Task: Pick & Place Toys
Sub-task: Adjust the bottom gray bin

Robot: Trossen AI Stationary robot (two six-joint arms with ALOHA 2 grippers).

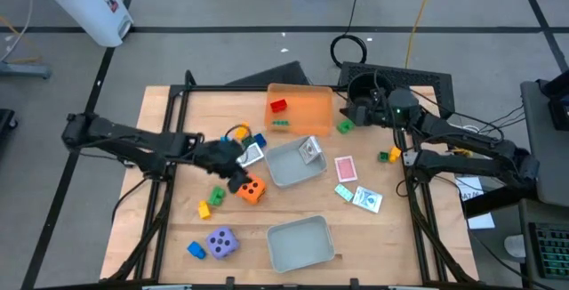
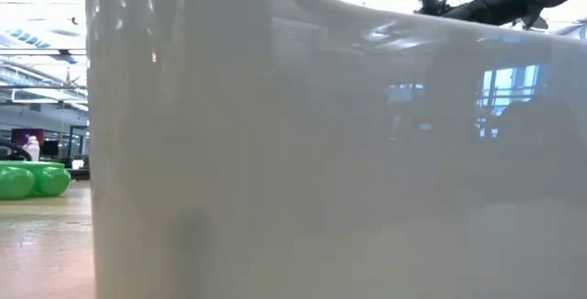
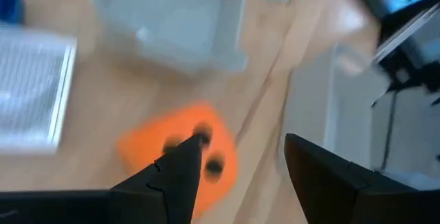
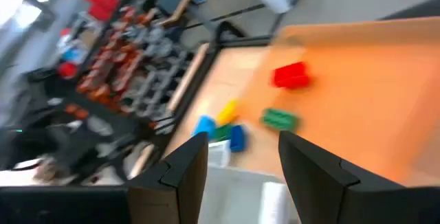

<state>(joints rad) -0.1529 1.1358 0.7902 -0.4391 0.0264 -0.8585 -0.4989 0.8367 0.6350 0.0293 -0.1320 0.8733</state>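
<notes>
Left gripper (image 3: 240, 159), fingers apart and empty, hovers over orange die (image 3: 180, 155): reach step; next descend, straddle, close. Right gripper (image 4: 240, 155), fingers apart and empty, moves just right of orange tray (image 4: 364, 93).

Left arm extends from the left table edge toward the table centre, wrist angled down; left gripper (image 3: 237, 162) hangs low, fingers parted, nothing between them. Right arm reaches in from the right edge toward the table centre; right gripper (image 4: 240, 159) fingers parted, empty.
</notes>
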